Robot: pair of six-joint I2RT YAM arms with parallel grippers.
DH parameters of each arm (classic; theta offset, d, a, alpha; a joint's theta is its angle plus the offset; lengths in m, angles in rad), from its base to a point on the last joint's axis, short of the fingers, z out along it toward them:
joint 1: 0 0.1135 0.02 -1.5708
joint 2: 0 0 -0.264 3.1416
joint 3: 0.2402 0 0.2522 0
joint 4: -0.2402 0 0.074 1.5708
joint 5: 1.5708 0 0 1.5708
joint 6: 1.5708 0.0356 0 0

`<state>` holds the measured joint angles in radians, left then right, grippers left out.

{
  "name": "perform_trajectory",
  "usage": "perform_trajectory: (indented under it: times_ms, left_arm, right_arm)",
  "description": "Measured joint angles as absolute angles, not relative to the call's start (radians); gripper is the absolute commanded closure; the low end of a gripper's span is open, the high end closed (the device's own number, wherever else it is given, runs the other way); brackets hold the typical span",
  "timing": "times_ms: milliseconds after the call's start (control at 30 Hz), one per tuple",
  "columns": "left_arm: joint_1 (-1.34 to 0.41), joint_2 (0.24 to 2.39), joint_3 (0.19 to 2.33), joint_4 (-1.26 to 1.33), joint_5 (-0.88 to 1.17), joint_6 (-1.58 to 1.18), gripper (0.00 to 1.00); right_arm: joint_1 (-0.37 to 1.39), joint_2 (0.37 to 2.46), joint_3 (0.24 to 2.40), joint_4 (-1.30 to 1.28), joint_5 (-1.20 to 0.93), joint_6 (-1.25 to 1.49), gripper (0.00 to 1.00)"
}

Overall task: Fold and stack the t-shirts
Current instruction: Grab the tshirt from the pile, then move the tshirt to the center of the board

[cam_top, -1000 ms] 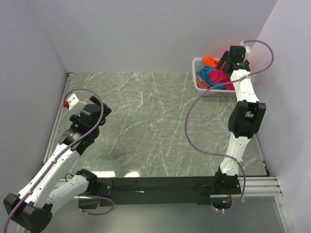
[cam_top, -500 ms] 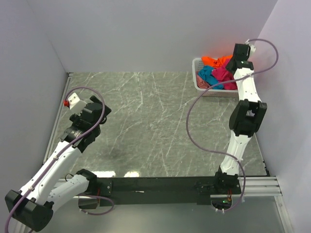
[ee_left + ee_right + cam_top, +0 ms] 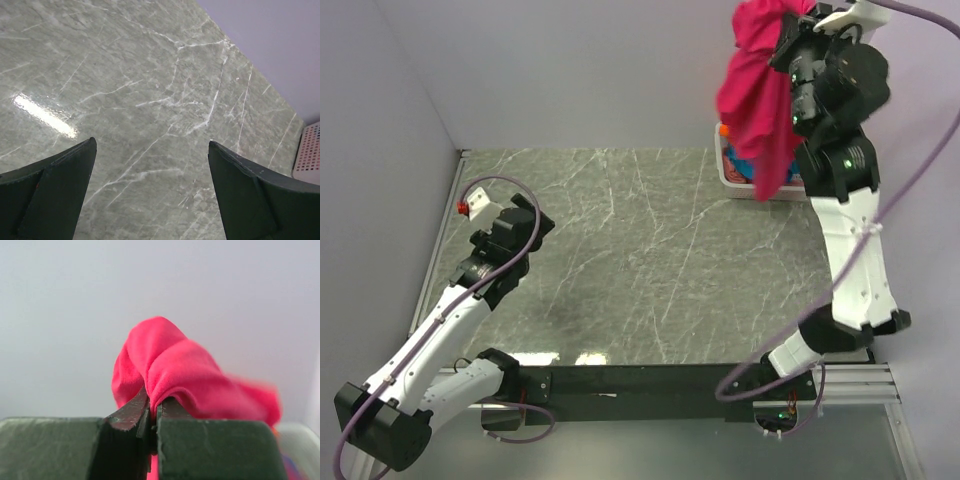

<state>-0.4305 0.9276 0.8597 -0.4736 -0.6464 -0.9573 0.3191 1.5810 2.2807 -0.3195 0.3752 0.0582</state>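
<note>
A magenta-pink t-shirt (image 3: 760, 100) hangs in a long bunch high above the table's far right corner, with my right gripper (image 3: 792, 42) shut on its top edge. In the right wrist view the cloth (image 3: 180, 365) bulges out from between the closed jaws of that gripper (image 3: 152, 407). Under the hanging shirt a bit of orange t-shirt (image 3: 723, 130) and some teal t-shirt (image 3: 742, 163) show in the white basket (image 3: 728, 172). My left gripper (image 3: 485, 243) hovers over the left side of the table, open (image 3: 150, 145) and holding nothing.
The grey marble table (image 3: 640, 250) is walled on the left, back and right. The lattice basket (image 3: 307, 155) stands in the far right corner. A black rail (image 3: 640, 380) with both arm bases runs along the near edge.
The right arm has risen from the basket and pulled the magenta shirt high into the air. The left arm has hardly moved.
</note>
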Motion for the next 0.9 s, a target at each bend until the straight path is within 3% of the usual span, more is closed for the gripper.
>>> perform_trajectory:
  times_ms: [267, 400, 500, 533, 600, 800, 867, 900]
  left_arm:
    - [-0.429, 0.891, 0.86, -0.479, -0.624, -0.962, 0.01]
    - [-0.428, 0.843, 0.86, -0.513, -0.627, -0.989, 0.01]
    - [-0.427, 0.798, 0.844, -0.537, -0.633, -1.03, 0.01]
    - [-0.427, 0.788, 0.832, -0.539, -0.633, -1.042, 0.01]
    - [-0.426, 0.764, 0.801, -0.539, -0.629, -1.058, 0.01]
    - [-0.425, 0.813, 0.705, -0.553, -0.563, -1.092, 0.01]
    - [-0.424, 0.857, 0.676, -0.558, -0.52, -1.097, 0.01]
    - [-0.424, 0.875, 0.66, -0.557, -0.497, -1.098, 0.01]
  right_arm:
    - [0.581, 1.464, 2.252, -0.263, 0.123, 0.071, 0.98]
    - [0.61, 1.418, 2.068, -0.241, 0.048, 0.145, 0.92]
    - [0.603, 1.351, 1.796, -0.224, 0.109, 0.203, 0.77]
    - [0.596, 1.319, 1.668, -0.209, 0.136, 0.228, 0.62]
    - [0.561, 1.264, 1.422, -0.23, 0.17, 0.289, 0.52]
    - [0.279, 1.225, 0.926, -0.334, 0.179, 0.458, 0.36]
    - [0.259, 1.201, 0.856, -0.364, 0.189, 0.482, 0.18]
    - [0.262, 1.176, 0.828, -0.369, 0.178, 0.485, 0.17]
